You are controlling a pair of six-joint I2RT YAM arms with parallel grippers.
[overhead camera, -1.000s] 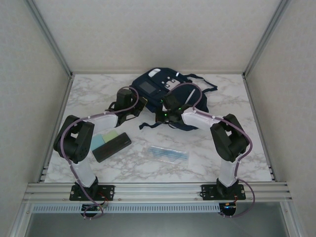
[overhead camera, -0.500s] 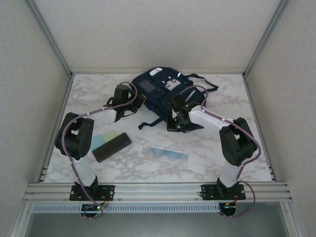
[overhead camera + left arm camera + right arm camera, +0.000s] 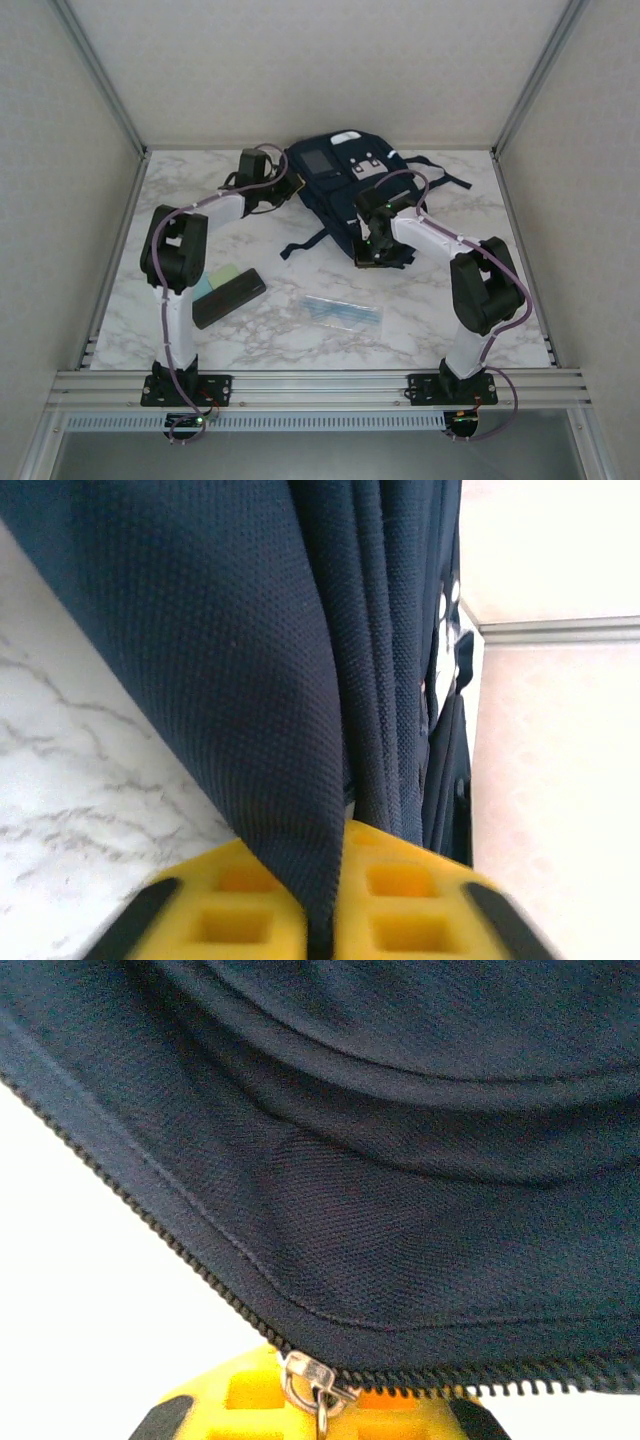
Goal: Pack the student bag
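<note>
The student bag (image 3: 335, 190) lies toward the far middle of the marble table (image 3: 250, 345), grey-patched front face up, with its straps trailing off to the right and toward the near side. The left claw (image 3: 286, 187) reaches in at the bag's left edge. In the left wrist view a fold of the navy weave runs straight down into the thin slot between its yellow pads (image 3: 250, 900), which stand nearly together and pinch the cloth. The right claw (image 3: 371, 248) sits at the bag's near edge. In the right wrist view it is fully closed on the zipped rim, with the metal zip slider (image 3: 312, 1375) right at its fingertips and the teeth running off to both sides across the fabric above. Well apart from the bag, on the near left of the table, a black pencil case (image 3: 228, 297) lies beside green and blue pads (image 3: 212, 281), and a clear packet of pens (image 3: 342, 312) lies near the middle.
</note>
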